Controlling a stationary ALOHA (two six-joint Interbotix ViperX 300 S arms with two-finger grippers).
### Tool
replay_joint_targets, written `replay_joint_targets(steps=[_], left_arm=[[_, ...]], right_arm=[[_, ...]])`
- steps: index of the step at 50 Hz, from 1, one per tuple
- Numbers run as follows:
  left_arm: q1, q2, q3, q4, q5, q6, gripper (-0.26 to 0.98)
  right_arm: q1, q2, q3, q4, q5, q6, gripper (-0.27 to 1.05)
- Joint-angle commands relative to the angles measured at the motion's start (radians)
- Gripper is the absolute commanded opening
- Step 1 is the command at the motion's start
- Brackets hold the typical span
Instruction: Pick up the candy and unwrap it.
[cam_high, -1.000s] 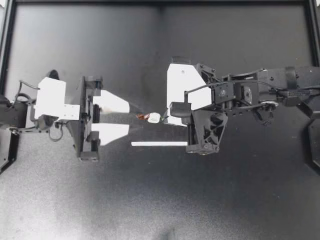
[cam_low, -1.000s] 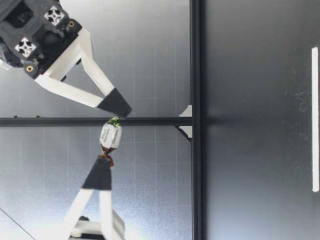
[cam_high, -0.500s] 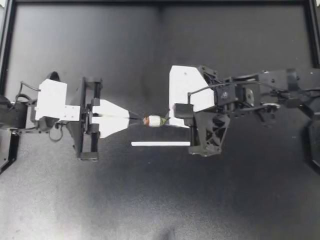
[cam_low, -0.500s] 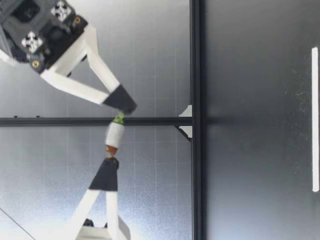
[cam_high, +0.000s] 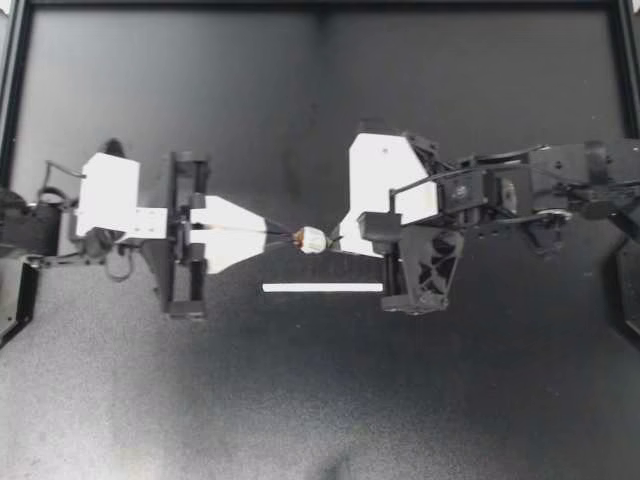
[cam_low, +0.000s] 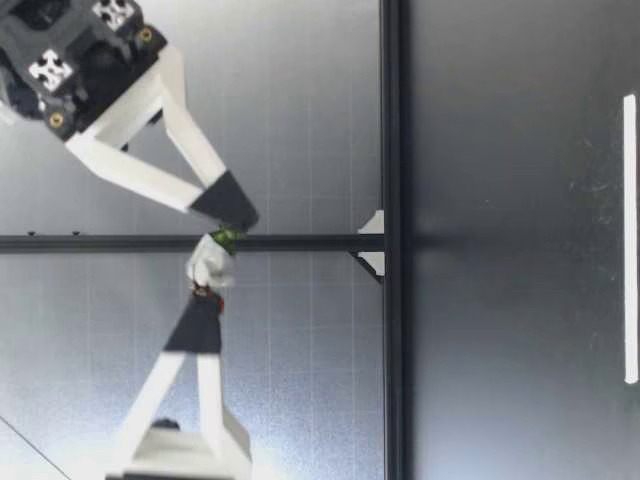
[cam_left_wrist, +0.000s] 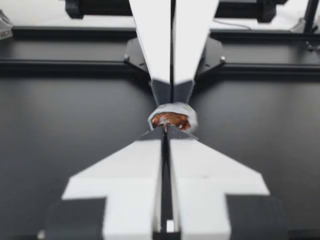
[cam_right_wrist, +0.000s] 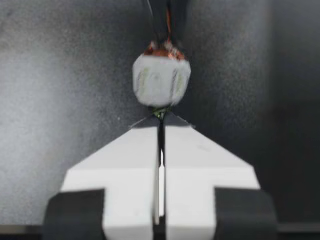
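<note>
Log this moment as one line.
left gripper: shut on candy | right gripper: shut on candy | candy: aloft between them

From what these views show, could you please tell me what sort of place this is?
Probably a robotics lab test bench: a bare black table inside a black rail frame, with my left claw and right claw holding one wrapped candy between them above it.

A white strip (cam_high: 322, 288) lies on the dark table (cam_high: 320, 400) (matte, speckled); black rails (cam_high: 320, 4) border it.
</note>
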Motion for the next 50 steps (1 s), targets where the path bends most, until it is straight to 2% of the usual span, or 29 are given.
replay_joint_targets(steps=[1,17,50], left_arm=[[0.002,0.006,-0.035,0.002,-0.008,-0.003,-0.16],[0.002,-0.044,0.011,0.002,0.002,-0.012,-0.16],[0.000,-0.048,-0.009,0.003,0.028,0.029,-0.16]], right_arm=[[0.003,-0.011,-0.037,0.000,-0.014,-0.005,-0.16],[0.005,-0.069,0.040,0.008,-0.029,0.040,-0.16],[0.003,-0.035,0.041,-0.008,-0.107,0.032,-0.15]])
